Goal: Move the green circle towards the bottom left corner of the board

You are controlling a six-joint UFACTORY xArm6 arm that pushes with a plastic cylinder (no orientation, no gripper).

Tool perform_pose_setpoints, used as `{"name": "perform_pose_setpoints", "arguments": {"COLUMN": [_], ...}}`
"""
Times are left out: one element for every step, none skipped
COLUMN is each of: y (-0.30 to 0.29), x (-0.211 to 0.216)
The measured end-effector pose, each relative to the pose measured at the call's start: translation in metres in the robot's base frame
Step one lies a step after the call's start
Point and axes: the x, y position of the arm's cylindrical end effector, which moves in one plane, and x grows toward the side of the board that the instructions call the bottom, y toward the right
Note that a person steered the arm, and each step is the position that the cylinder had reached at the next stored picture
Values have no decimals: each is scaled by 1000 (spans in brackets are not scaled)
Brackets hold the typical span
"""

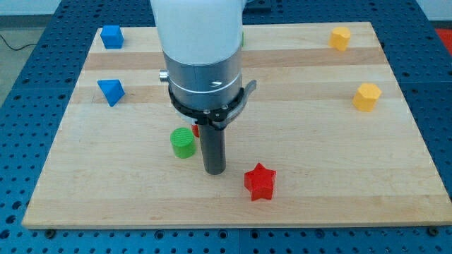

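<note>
The green circle [183, 143] is a short green cylinder on the wooden board [318, 190], left of centre and below the middle. My tip [214, 171] rests on the board just to the right of it and a little lower, with a small gap between them. A small red block [195, 131] peeks out between the green circle and the rod, mostly hidden. The arm's white and grey body hides the board's top middle.
A red star [260, 182] lies to the right of my tip. A blue cube [111, 36] and a blue triangle-like block [111, 92] sit at the left. Two yellow blocks sit at the right, one at the top [340, 38] and one lower [366, 97].
</note>
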Motion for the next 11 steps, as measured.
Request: {"name": "perform_pose_setpoints", "arguments": {"y": [-1, -2, -43, -90, -96, -69, -65, -78, -113, -146, -150], "x": [-15, -23, -27, -28, -29, -31, -63, -97, -110, -78, -59]}}
